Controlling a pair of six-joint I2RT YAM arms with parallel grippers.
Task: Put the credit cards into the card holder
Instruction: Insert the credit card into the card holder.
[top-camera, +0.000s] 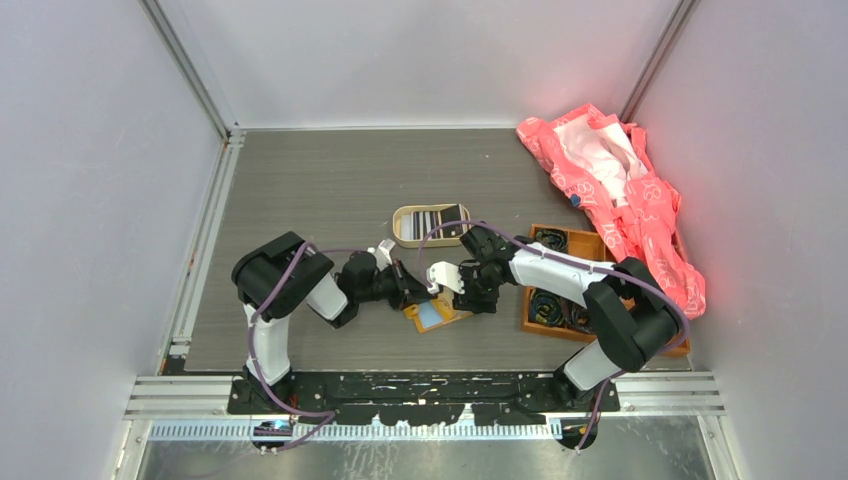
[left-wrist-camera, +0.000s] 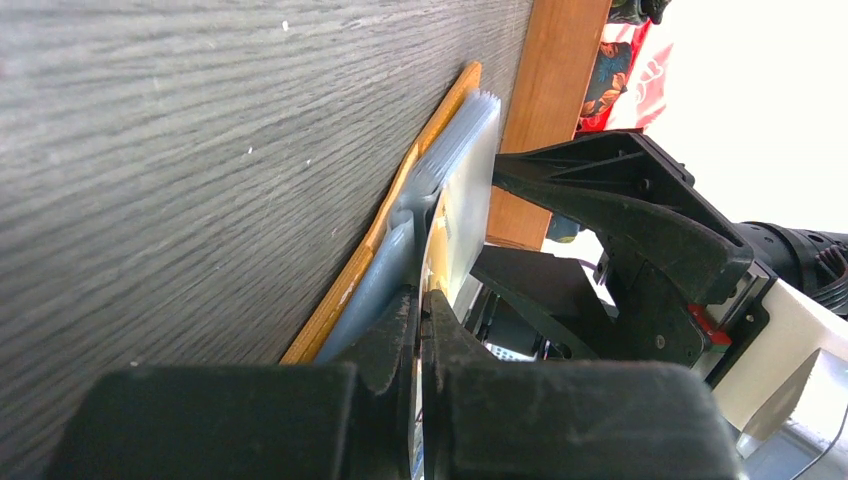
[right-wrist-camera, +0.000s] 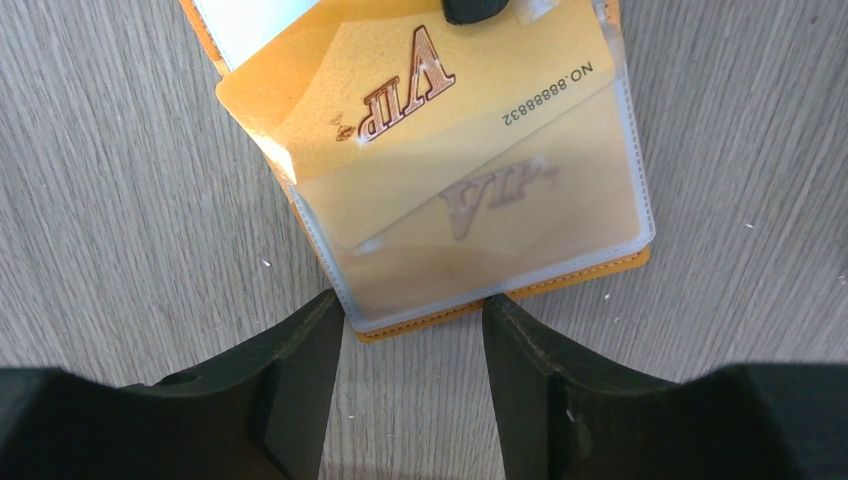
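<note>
The left gripper (left-wrist-camera: 424, 300) was clamped shut on the top edge of a gold VIP card (right-wrist-camera: 400, 90). The card's lower part sat slipped inside the clear sleeve of the card holder (right-wrist-camera: 560, 215). The right gripper (right-wrist-camera: 412, 305) had its jaws apart, one finger at each side of the holder's near orange edge, gripping nothing. The holder lay open on the grey table (right-wrist-camera: 120, 200), between the two grippers. Behind it sat an oval tin (top-camera: 430, 224). To the right stood an orange wooden tray (top-camera: 583, 243), and beyond that lay a crumpled pink wrapper (top-camera: 640, 200).
</note>
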